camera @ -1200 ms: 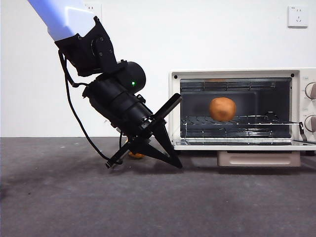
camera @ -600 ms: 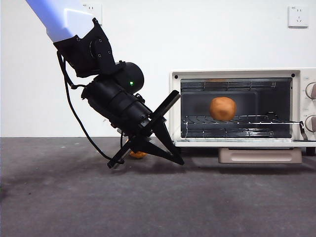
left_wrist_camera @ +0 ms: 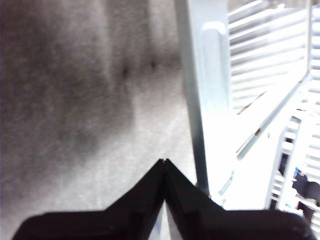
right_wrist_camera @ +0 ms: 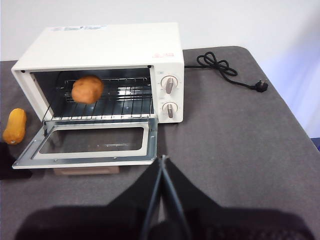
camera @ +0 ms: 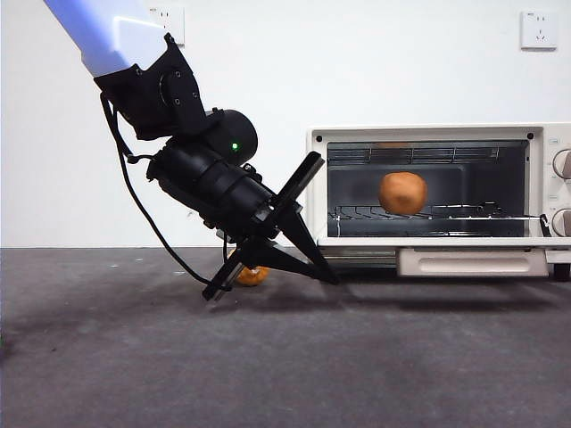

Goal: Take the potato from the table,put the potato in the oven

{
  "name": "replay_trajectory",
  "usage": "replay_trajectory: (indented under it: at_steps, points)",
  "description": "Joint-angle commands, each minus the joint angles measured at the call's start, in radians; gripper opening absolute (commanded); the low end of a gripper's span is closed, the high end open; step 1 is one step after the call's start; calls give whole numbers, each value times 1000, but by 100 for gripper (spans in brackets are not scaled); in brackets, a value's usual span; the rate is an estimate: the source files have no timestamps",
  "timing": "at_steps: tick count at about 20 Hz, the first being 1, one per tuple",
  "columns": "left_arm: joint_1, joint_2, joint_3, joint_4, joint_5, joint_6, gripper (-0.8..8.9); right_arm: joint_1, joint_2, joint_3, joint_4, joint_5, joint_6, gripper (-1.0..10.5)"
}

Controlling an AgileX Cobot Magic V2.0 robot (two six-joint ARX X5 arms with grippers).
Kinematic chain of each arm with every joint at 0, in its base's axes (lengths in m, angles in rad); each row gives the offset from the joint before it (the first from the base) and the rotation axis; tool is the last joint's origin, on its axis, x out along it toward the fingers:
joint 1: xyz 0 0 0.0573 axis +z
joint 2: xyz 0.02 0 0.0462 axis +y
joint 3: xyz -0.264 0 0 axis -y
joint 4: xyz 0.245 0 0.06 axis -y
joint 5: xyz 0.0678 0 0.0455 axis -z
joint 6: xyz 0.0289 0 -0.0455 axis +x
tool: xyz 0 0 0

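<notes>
Potato (camera: 402,193): found resting on the wire rack (right_wrist_camera: 112,102) inside the oven (right_wrist_camera: 105,47), toward the side away from the knobs (right_wrist_camera: 170,85); it is off the table (camera: 285,357) and gripped by nothing.
Step in hand: judged to be the closing of the door (right_wrist_camera: 90,145), which the left gripper is pushing up from beneath; placement itself appears done.
Left gripper (left_wrist_camera: 165,162): seen low at the open door's left end, its tips under the door's edge, just above the table; its jaws are pressed together tip to tip and nothing is held.
Right gripper (right_wrist_camera: 161,160): kept well back from the oven front, over bare table; jaws are closed together and empty.
How it is best done: the left gripper should keep rising under the door to swing it up. The door should be raised from beneath its free edge, evenly, so the rack and potato are not jolted.
Door: still wide open, its free edge beginning to lift, in front of the cavity.
Other things: a small orange-yellow fruit-like object (right_wrist_camera: 14,126) lies on the table beside the oven, close to the left gripper; a power cord with plug (right_wrist_camera: 230,72) trails behind the knob side.
Obstructions: the fruit-like object and the oven wall crowd the left gripper's exit path; nothing blocks the door's swing that can be seen.
</notes>
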Motion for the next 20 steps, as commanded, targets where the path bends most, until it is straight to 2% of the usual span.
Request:
replay_trajectory:
  at_steps: [1,9,13,20]
  points:
    - [6,6,-3,26,36,0,-6,2,-6,0,2,0,12,-8]
    - [53,-41,-3,57,49,-6,-7,2,-6,0,2,0,31,-8]
    - [68,-67,-3,151,114,-69,-6,2,-6,0,3,-4,31,-8]
    - [69,-85,-2,170,99,-76,-7,2,-6,0,2,-12,31,-8]
